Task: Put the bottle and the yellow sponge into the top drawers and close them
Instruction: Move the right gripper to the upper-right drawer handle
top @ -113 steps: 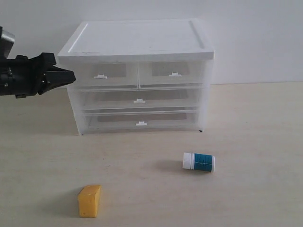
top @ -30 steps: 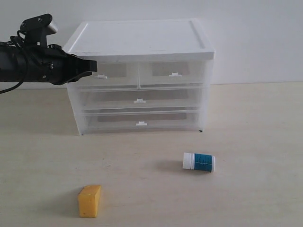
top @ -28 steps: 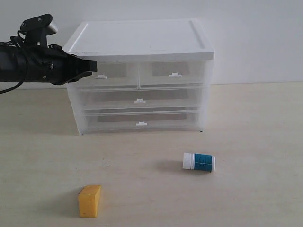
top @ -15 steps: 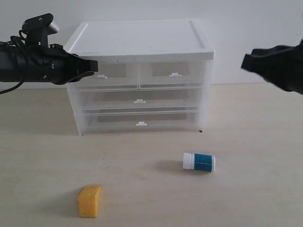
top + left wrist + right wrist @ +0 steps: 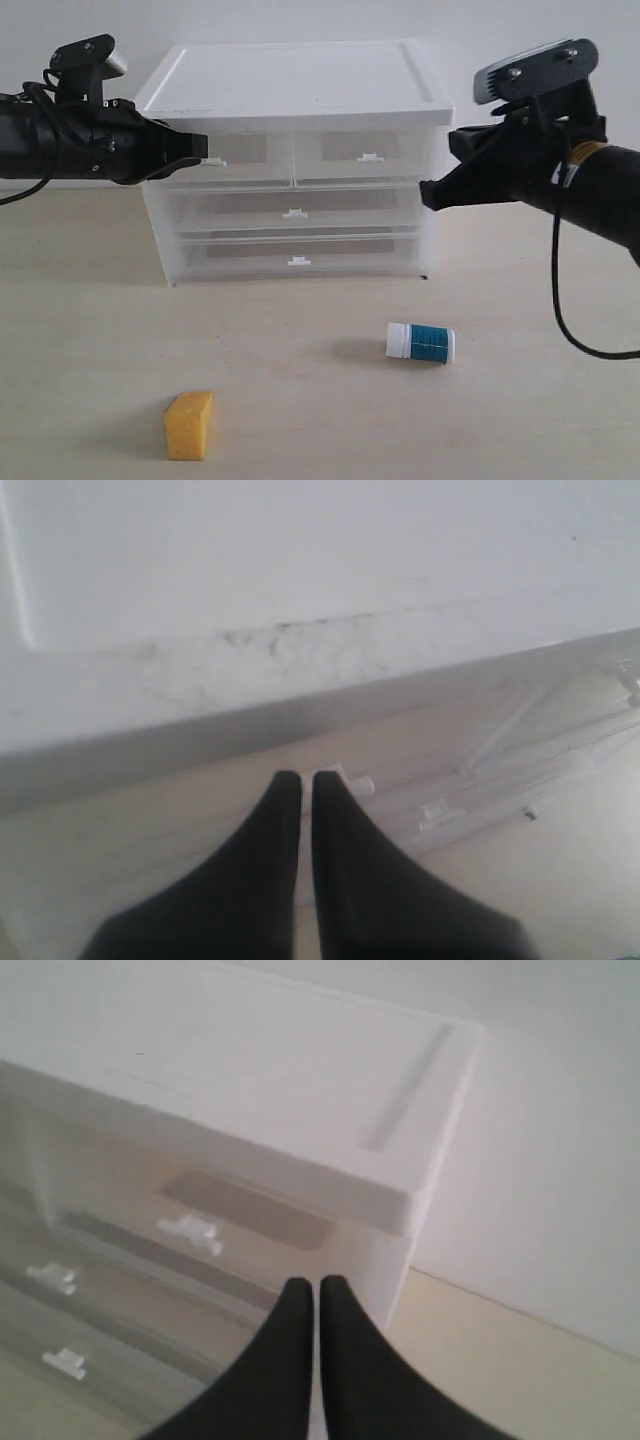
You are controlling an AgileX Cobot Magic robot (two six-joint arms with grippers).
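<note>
White translucent drawer unit (image 5: 290, 80) is sitting at the back of the table (image 5: 540, 420), every drawer front looking flush. Both top drawers (image 5: 250, 152) are showing pushed in.

Left gripper (image 5: 197, 148) is hanging level with the unit's top row, at its left front. Its fingers are pinched to a hairline slit with nothing between them. The left wrist view is showing the same gripper (image 5: 300, 777) with its tips just beside the left top drawer's tab handle (image 5: 352, 781). Contact or not, I can't tell.

Right gripper (image 5: 430, 193) is hovering off the unit's right front corner, around top-drawer height, apparently clear of it. In the right wrist view its fingers (image 5: 320, 1283) are also sitting nearly together and carrying nothing. The right top drawer's tab (image 5: 190, 1229) is showing off to one side of them.

Bottle (image 5: 421, 343) is lying on its side on the table, cap toward the exterior view's left. It's in front of the unit's right half, well apart from it.

Yellow sponge (image 5: 189, 425) is standing on the table near the front edge, left of the bottle and well apart from it. Neither gripper is near either item.
</note>
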